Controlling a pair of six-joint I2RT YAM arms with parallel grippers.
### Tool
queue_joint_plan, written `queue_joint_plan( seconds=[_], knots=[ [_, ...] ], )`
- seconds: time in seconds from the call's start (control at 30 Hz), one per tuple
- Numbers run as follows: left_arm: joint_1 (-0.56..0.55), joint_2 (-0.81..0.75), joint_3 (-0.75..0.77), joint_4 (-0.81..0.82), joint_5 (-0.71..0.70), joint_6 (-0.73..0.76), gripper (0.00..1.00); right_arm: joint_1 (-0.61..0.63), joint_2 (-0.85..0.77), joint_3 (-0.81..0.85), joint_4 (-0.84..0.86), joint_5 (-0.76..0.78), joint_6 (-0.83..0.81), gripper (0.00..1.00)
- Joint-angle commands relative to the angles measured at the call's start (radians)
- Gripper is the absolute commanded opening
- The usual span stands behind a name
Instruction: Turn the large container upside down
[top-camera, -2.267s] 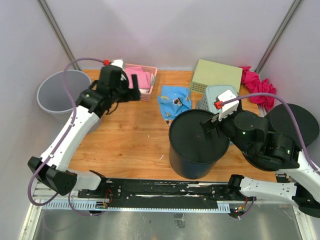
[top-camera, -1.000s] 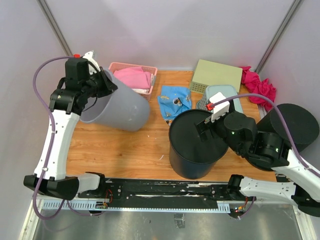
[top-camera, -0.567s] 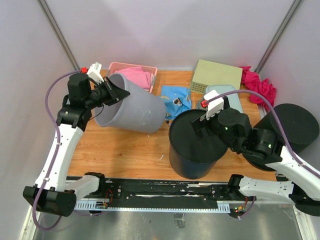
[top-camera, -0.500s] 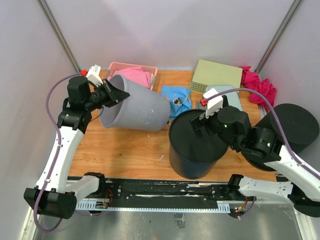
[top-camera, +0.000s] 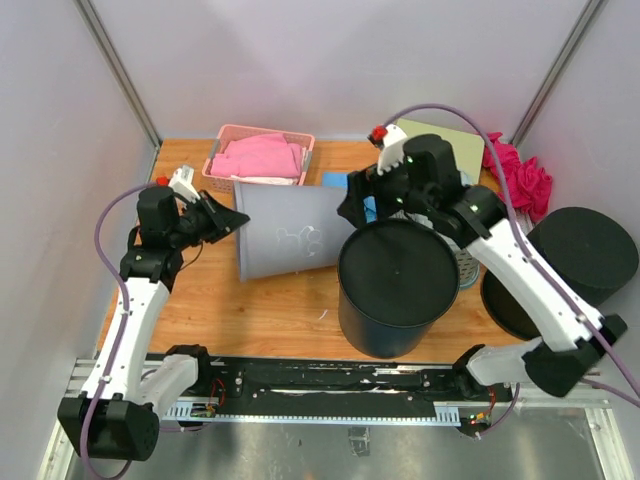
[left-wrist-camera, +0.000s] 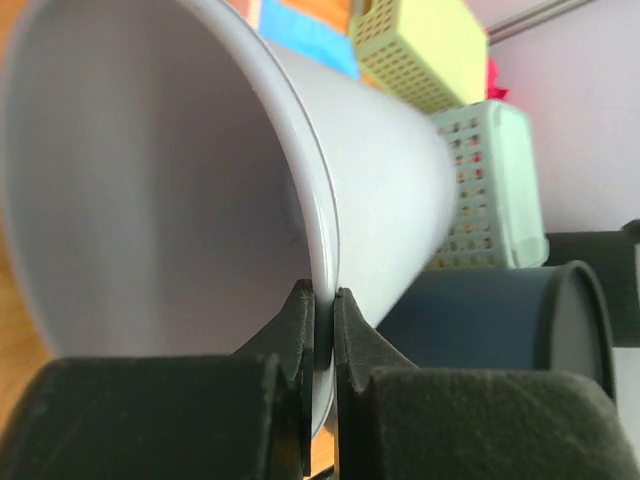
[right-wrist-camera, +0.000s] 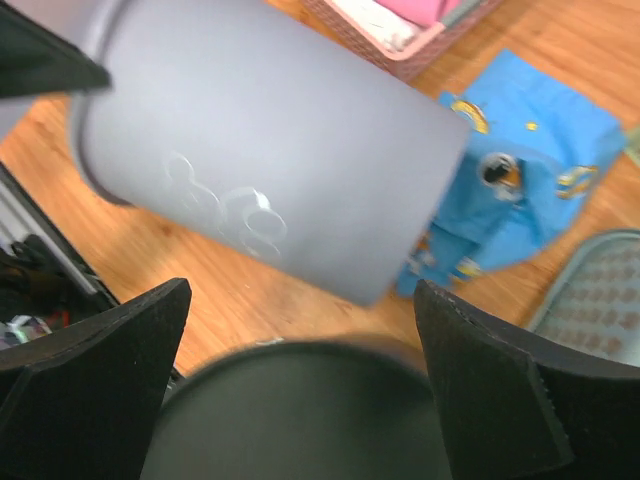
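Note:
The large container (top-camera: 295, 232), a grey bin, lies on its side on the wooden table, its mouth to the left and its base toward the middle. My left gripper (top-camera: 232, 224) is shut on its rim; in the left wrist view the fingers (left-wrist-camera: 300, 320) pinch the thin rim, one inside and one outside the grey container (left-wrist-camera: 150, 180). My right gripper (top-camera: 356, 206) hovers open above the container's base end, over the far edge of a black bin (top-camera: 398, 285). The right wrist view shows the grey container (right-wrist-camera: 270, 170) beyond the wide-apart fingers (right-wrist-camera: 120, 335), untouched.
The black bin (right-wrist-camera: 290, 415) stands upright at the front middle. A pink basket (top-camera: 262, 158), a blue cloth (top-camera: 336, 181), a green box (top-camera: 450, 140) and a red cloth (top-camera: 520, 170) line the back. A pale basket (left-wrist-camera: 490, 190) and another black bin (top-camera: 585, 250) sit right.
My left arm moved the grey container from the left of the table toward the middle and tipped it onto its side. My right arm swung from above the black bin toward the container's base.

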Motion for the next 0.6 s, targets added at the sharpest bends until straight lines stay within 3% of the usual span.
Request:
queue_joint_plan(
  seconds=[0.0,0.1,0.23,0.3,0.43,0.57],
  knots=[
    [0.003,0.007,-0.097,-0.085,-0.044,0.057,0.02,-0.020,0.146,0.119,0.033,-0.142,0.120,0.94],
    [0.002,0.005,-0.119,-0.102,-0.087,0.082,0.10,-0.034,0.239,0.167,0.032,-0.166,0.185,0.92],
    [0.002,0.001,-0.095,-0.149,-0.131,0.123,0.40,-0.071,0.320,0.185,0.035,-0.164,0.223,0.91],
    [0.002,-0.008,-0.066,-0.175,-0.142,0.140,0.48,-0.093,0.347,0.177,0.037,-0.163,0.235,0.91],
    [0.002,-0.030,-0.036,-0.199,-0.129,0.162,0.56,-0.130,0.373,0.136,0.063,-0.183,0.267,0.91],
    [0.002,-0.035,-0.019,-0.229,-0.150,0.190,0.52,-0.143,0.379,0.105,0.080,-0.180,0.283,0.91]
  ],
)
